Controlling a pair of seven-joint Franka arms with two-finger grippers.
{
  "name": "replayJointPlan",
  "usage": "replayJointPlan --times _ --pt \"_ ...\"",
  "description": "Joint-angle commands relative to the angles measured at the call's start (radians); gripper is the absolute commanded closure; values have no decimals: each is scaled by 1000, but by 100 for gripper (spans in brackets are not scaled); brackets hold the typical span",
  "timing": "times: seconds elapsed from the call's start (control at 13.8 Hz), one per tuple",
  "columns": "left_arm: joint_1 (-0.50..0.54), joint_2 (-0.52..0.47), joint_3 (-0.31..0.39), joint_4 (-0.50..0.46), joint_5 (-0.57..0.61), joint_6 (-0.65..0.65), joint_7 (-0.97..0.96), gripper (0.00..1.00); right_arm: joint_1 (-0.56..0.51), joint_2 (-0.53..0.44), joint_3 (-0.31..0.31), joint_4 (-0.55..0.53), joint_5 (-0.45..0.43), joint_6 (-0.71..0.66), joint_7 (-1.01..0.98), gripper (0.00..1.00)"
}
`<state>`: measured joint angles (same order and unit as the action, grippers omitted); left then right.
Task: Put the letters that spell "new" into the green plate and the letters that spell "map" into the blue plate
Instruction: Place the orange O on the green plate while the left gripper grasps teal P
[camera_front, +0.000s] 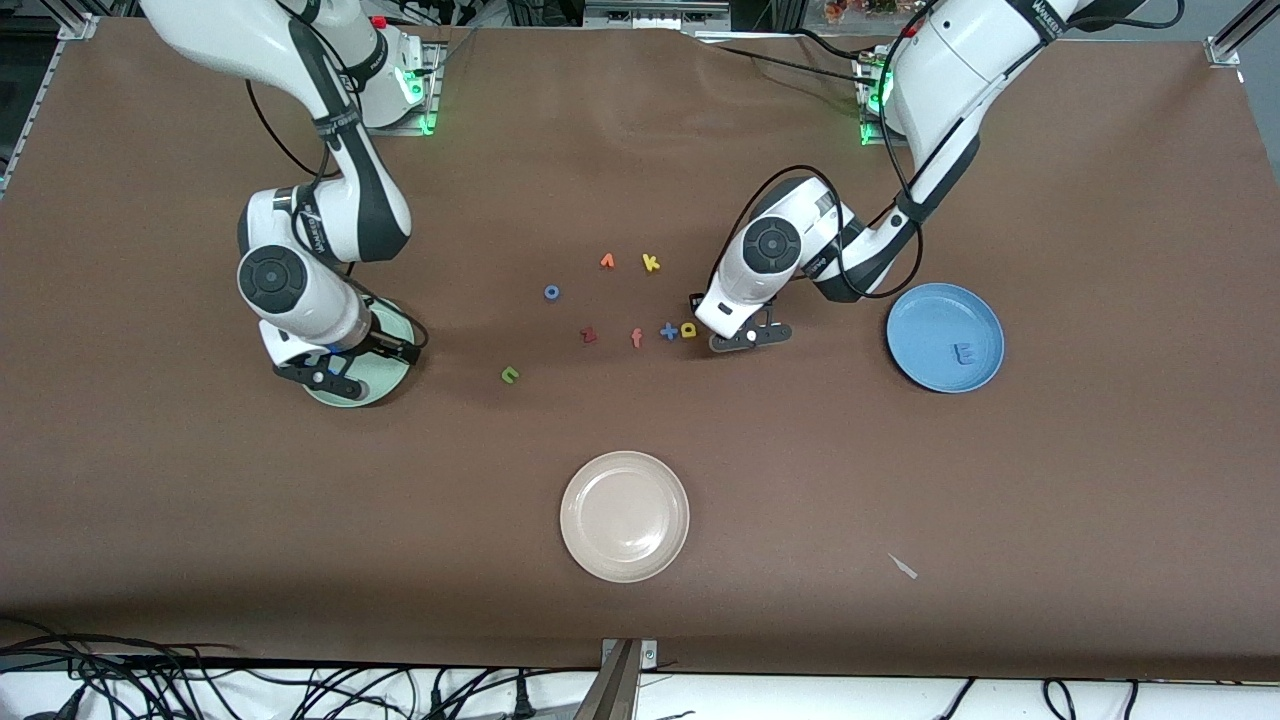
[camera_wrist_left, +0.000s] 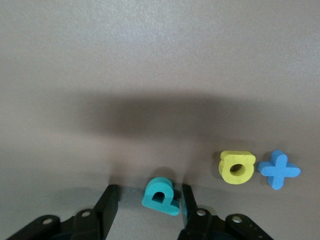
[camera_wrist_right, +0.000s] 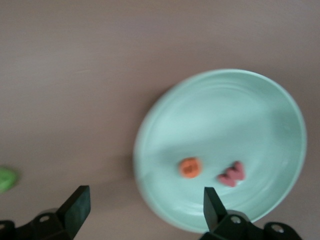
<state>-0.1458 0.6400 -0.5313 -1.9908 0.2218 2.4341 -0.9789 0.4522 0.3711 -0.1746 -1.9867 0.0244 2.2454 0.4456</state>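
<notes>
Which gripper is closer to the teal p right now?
Left. The left gripper straddles the teal p on the table, fingers open. The right gripper hangs open over the green plate, well away.

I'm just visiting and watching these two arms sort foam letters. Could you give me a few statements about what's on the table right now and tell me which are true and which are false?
1. The green plate holds an orange e and a pinkish-red w. True.
2. The blue plate holds three letters. False: only the blue m lies in it.
3. The left claw straddles the teal p on the table. True.
4. The green n is already in the green plate. False: it lies on the table, apart from the plate.
5. The right claw grips a letter. False: it is open over the green plate, holding nothing.
</notes>
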Motion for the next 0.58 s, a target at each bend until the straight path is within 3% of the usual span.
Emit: replayJointPlan --times 0.0,0.51 --pt "-15 3 2 7 31 0 -38 52 0 17 78 86 3 -47 -138 0" --pt "-17 3 2 7 31 -12 -50 84 6 98 98 161 2 -36 -499 0"
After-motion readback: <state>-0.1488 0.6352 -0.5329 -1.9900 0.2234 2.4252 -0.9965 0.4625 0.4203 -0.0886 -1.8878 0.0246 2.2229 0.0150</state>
